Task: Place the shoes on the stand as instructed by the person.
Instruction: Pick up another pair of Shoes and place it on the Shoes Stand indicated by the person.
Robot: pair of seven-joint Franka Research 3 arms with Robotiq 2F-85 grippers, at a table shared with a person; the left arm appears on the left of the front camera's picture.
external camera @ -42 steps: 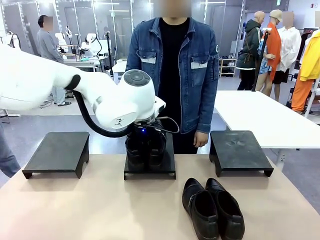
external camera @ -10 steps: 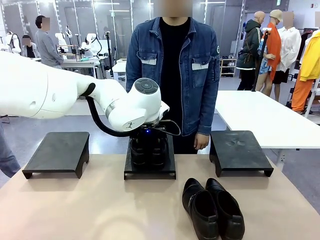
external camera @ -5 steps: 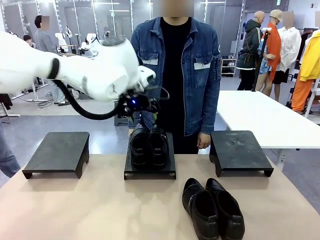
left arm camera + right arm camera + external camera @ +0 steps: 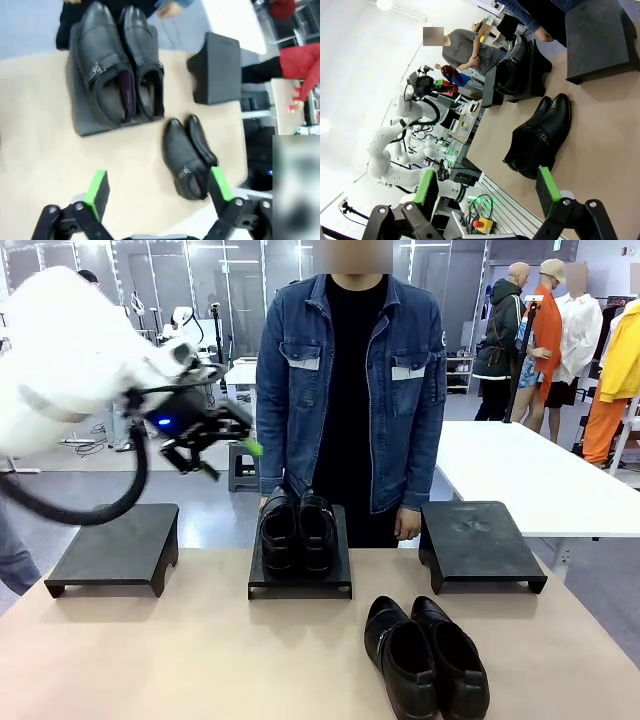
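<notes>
Left gripper [image 4: 232,458] is up left of the person [image 4: 348,390], blurred, jaws apart, empty. Right gripper [image 4: 486,187] is also spread, holding nothing. One shoe pair [image 4: 297,533] sits on the middle stand [image 4: 300,585]. Second pair [image 4: 425,655] is on the worktop [image 4: 180,650], near ends clipped at frame bottom.

Left arm [image 4: 60,350]: white rounded shells are seen; a black cable [image 4: 90,520] is looped below, and a blue light is lit at the wrist.
Left hand [image 4: 159,185]: black linkages with silver screws, tipped with green pads [image 4: 97,186].
Right hand [image 4: 486,189]: built alike.
Person [image 4: 345,390]: a blue denim jacket with pale pocket flaps is worn over a black shirt.
</notes>
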